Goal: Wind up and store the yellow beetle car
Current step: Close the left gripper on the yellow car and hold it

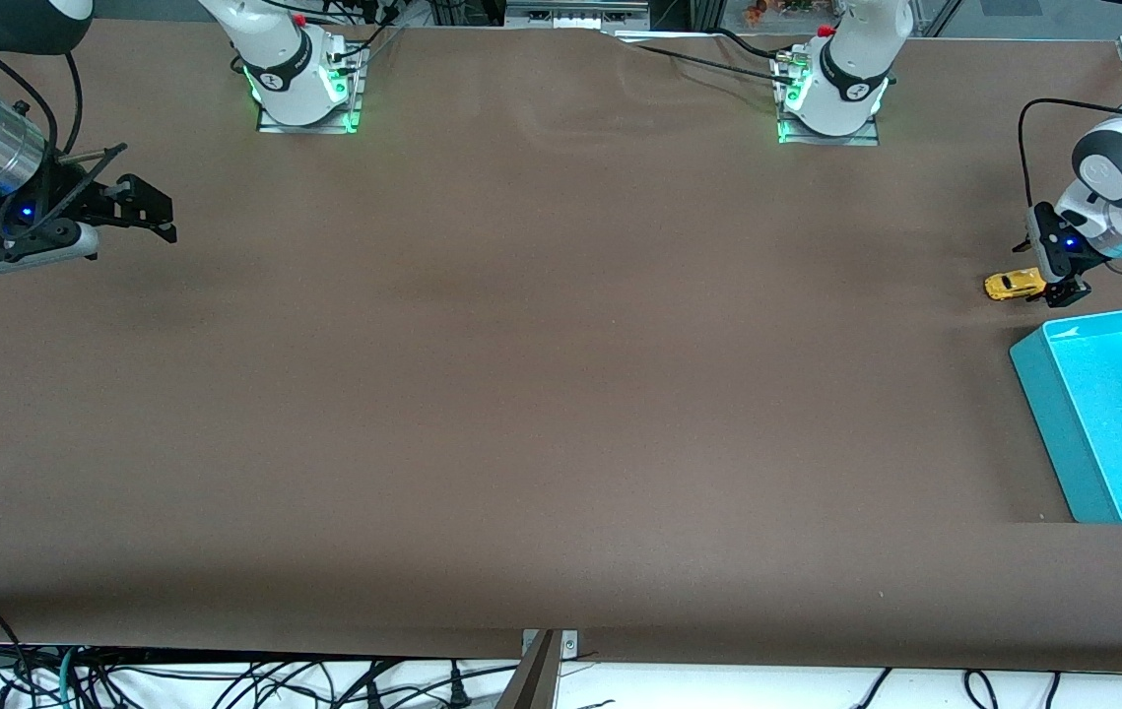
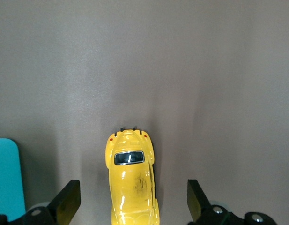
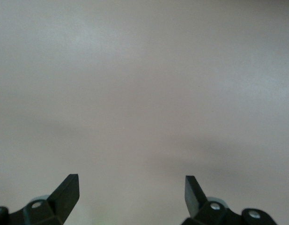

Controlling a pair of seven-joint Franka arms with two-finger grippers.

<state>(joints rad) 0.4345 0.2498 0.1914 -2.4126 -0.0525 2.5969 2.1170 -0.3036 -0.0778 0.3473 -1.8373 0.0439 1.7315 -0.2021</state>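
With the toy car [image 1: 1014,285] on the table at the bin's [image 1: 1038,379] eleven o'clock, the left gripper [image 1: 1065,292] straddles it wide open, holding nothing, likely about to close, while the right gripper [image 1: 155,212] waits open over bare table.

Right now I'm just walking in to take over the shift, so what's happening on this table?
The left end effector is down at the yellow beetle car at the left arm's end of the table, fingers open on either side of it, not yet gripping. The car sits on the brown table, with an empty teal bin nearer the front camera. The right end effector waits open over its own end.
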